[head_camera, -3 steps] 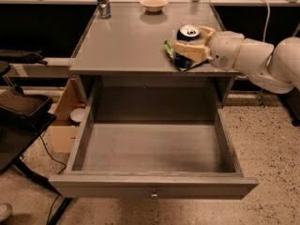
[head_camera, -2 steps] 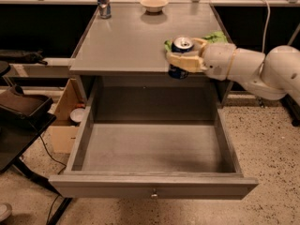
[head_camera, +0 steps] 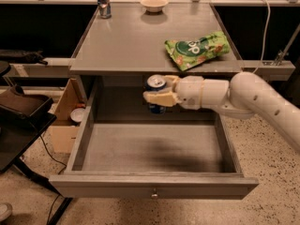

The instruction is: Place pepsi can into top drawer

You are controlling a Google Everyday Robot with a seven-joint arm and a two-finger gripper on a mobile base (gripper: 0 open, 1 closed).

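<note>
The grey counter (head_camera: pixel 126 41) stands with the top drawer (head_camera: pixel 103 187) beneath it pulled wide open, its small round knob (head_camera: pixel 151 194) facing front, while the white arm (head_camera: pixel 262 97) reaches in from the right. On the counter lie a green snack bag (head_camera: pixel 197 49) near the right front edge, a pale bowl (head_camera: pixel 154 3) at the back and a slim blue-and-silver can (head_camera: pixel 103 1) at the back left corner. The gripper (head_camera: pixel 157 95) hangs just under the counter's front edge, over the rear of the drawer, its cream fingers (head_camera: pixel 159 99) clamped around the upright pepsi can (head_camera: pixel 156 82), held clear of the drawer floor
</note>
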